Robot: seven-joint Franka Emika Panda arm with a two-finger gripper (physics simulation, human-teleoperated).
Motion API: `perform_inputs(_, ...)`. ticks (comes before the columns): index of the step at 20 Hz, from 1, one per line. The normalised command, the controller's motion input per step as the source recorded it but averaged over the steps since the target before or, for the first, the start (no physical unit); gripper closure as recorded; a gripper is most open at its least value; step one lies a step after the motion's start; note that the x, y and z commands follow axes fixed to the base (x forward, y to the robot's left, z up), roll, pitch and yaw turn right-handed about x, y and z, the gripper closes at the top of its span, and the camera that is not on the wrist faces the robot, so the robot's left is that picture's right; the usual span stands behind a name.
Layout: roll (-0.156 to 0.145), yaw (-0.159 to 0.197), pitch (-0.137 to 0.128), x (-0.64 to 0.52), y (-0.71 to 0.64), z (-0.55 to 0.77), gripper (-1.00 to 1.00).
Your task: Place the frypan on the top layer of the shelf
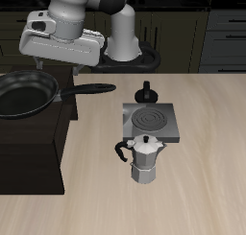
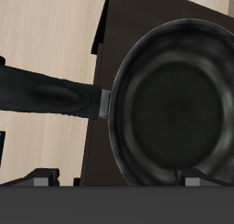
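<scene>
One frypan (image 1: 24,93) sat on the shelf (image 1: 29,148) at frame left, handle overhanging; the released gripper (image 2: 117,180) above could snag its rim.

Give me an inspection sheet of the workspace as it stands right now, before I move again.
Surface: light wooden table, bare toward its front edge.
Job's things: frypan lies on the flat top of the shelf, its handle sticking out past the shelf's edge over the table; the wrist view shows the pan upright on the dark top.
Clutter: moka pot beside the shelf, nearer the front edge; grey stove plate just behind it; small black knob-like object farther back.
Pincer: above the frypan; open or shut cannot be told.
Cables: nothing seen.
Surroundings: dark cabinets behind the table.
</scene>
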Motion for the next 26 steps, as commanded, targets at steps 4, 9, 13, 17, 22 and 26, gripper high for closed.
perform_inputs(4, -0.023, 0.039, 0.014, 0.07, 0.0, -0.39, -1.0)
perform_inputs(9, 0.008, 0.054, -0.002, -0.01, 0.07, -0.35, -1.0)
perform_inputs(13, -0.005, 0.036, -0.001, 0.05, 0.01, -0.25, -1.0)
perform_inputs(17, -0.007, 0.01, 0.015, 0.04, -0.01, -0.26, -1.0)
perform_inputs(22, -0.036, -0.006, 0.032, 0.07, -0.19, -0.2, -1.0)
perform_inputs(26, -0.026, 0.007, 0.026, 0.02, -0.21, -0.17, -1.0)
